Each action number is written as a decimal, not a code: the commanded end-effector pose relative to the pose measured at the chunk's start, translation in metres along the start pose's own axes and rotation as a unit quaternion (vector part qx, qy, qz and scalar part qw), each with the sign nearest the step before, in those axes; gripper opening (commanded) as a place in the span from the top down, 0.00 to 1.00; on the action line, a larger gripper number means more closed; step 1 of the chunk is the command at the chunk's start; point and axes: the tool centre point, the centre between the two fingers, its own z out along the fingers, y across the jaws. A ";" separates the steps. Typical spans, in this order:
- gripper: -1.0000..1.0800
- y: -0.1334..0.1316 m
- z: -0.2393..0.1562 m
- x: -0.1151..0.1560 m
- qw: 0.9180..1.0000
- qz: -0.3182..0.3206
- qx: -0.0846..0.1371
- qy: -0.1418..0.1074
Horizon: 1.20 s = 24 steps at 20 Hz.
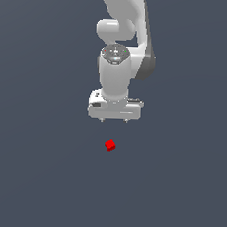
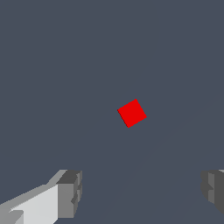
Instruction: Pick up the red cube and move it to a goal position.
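Approach step, pre-grasp. Gripper [image 1: 114, 120] is empty with fingers spread wide apart; in the wrist view both fingertips [image 2: 70, 192] sit far out to either side, gap much wider than the cube.

Red cube [image 1: 110, 145] lies on the flat grey bench [image 1: 34, 177], alone, nothing else near it. In the exterior view it sits just below the gripper in the picture and slightly to the exterior view's left of the gripper's centre. Not touching; clear gap between fingertips and cube. Can't tell from that view alone how much of the gap is height versus horizontal offset.

Wrist view puts the cube [image 2: 131, 113] ahead of the line between the fingertips, not between them yet. Its faces are rotated relative to the finger axis, roughly diagonal.

Next move, my read:
- translate until the cube centres between the fingers
- yaw the wrist so pads meet flat faces, not corners
- descend straight, then close

Goal position isn't marked in either view, so can't judge the transport leg.
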 end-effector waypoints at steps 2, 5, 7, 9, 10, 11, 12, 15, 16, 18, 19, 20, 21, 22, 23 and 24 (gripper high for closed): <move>0.04 0.000 0.000 0.000 1.000 0.000 0.000 0.000; 0.04 0.001 0.003 0.001 1.000 -0.005 0.000 0.000; 0.04 0.001 0.007 0.002 1.000 -0.012 0.000 0.000; 0.04 0.002 0.013 0.003 1.000 -0.021 0.000 -0.001; 0.04 0.003 0.016 0.003 1.000 -0.026 -0.001 -0.001; 0.04 0.003 0.020 0.004 0.999 -0.032 -0.001 -0.001; 0.04 0.004 0.024 0.005 0.999 -0.039 -0.001 -0.001; 0.04 0.007 0.039 0.009 0.998 -0.064 -0.001 -0.002; 0.04 0.007 0.045 0.010 0.997 -0.074 -0.002 -0.002; 0.04 0.009 0.059 0.013 0.995 -0.096 -0.002 -0.002; 0.04 0.010 0.066 0.015 0.994 -0.108 -0.002 -0.003; 0.04 0.011 0.074 0.017 0.993 -0.121 -0.003 -0.003; 0.04 0.012 0.082 0.019 0.991 -0.134 -0.003 -0.003; 0.04 0.013 0.090 0.022 0.989 -0.147 -0.003 -0.003; 0.04 0.014 0.098 0.024 0.987 -0.159 -0.004 -0.004; 0.04 0.015 0.105 0.026 0.985 -0.171 -0.004 -0.004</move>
